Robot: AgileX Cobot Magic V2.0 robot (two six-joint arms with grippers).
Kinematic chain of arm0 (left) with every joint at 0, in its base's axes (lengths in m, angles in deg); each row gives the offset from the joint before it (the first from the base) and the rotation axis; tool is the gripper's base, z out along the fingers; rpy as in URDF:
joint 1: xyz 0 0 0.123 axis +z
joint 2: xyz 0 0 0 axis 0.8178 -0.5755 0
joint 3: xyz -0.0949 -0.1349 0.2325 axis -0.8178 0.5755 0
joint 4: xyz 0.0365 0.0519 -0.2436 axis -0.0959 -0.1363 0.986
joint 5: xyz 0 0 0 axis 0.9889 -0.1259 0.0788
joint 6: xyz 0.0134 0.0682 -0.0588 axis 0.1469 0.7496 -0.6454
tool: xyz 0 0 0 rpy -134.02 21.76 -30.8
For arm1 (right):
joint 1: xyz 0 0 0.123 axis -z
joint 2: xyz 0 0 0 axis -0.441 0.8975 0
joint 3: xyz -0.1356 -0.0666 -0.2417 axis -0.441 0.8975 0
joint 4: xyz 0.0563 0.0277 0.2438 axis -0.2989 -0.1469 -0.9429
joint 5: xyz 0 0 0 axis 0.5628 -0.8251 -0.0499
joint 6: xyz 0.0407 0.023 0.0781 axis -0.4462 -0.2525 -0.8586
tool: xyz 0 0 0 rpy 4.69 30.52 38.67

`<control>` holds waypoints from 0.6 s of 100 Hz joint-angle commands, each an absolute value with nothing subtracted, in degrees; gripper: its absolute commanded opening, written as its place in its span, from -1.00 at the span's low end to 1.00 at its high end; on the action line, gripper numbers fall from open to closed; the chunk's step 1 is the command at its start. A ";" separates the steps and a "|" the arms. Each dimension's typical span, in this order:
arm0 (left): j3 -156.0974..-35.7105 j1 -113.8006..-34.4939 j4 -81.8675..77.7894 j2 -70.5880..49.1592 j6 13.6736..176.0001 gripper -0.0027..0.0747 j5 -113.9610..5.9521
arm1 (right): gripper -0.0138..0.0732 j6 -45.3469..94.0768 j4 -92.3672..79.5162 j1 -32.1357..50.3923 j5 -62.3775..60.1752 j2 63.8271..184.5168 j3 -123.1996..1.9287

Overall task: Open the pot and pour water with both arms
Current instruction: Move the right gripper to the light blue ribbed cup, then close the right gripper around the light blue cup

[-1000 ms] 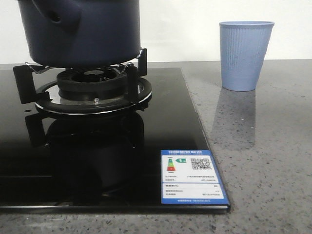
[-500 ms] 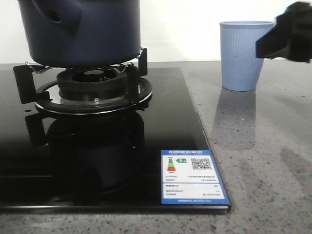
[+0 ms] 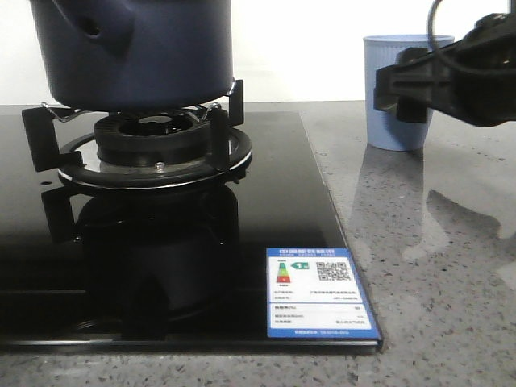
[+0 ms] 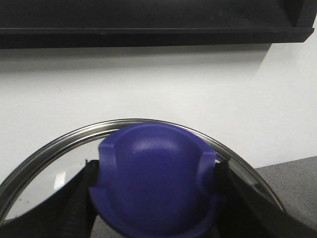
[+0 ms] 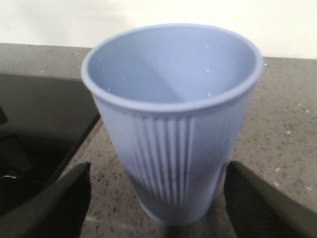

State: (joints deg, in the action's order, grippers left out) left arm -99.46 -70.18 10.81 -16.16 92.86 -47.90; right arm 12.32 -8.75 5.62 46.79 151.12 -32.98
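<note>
Front view: my right tool (image 3: 401, 85), open, has swung in around the ribbed cup (image 3: 397, 121) since a second ago; left tool (image 4: 153, 198) grips the lid knob (image 4: 156, 186).

Right tool (image 3: 387, 90): matte black, angular blocky jaws, thin black cable (image 3: 439, 20) looped above.

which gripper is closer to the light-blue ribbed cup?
Right. The right gripper straddles the light-blue ribbed cup, jaws open either side. The left gripper holds the glass lid's purple knob elsewhere.
</note>
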 commanded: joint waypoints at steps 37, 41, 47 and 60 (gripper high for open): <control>-101.36 -70.08 11.08 -14.45 92.52 -0.02 -42.60 | 0.44 12.05 -7.96 5.79 68.03 158.17 -35.62; -101.36 -70.08 11.21 -14.45 92.52 -0.02 -42.46 | 0.44 12.05 -7.43 5.79 69.91 158.92 -35.62; -101.36 -70.08 11.33 -14.45 92.52 -0.02 -42.24 | 0.44 12.05 -7.32 5.79 72.78 160.35 -35.62; -101.36 -70.08 11.37 -14.45 92.52 -0.02 -42.24 | 0.44 12.05 -7.60 5.79 73.47 161.96 -36.00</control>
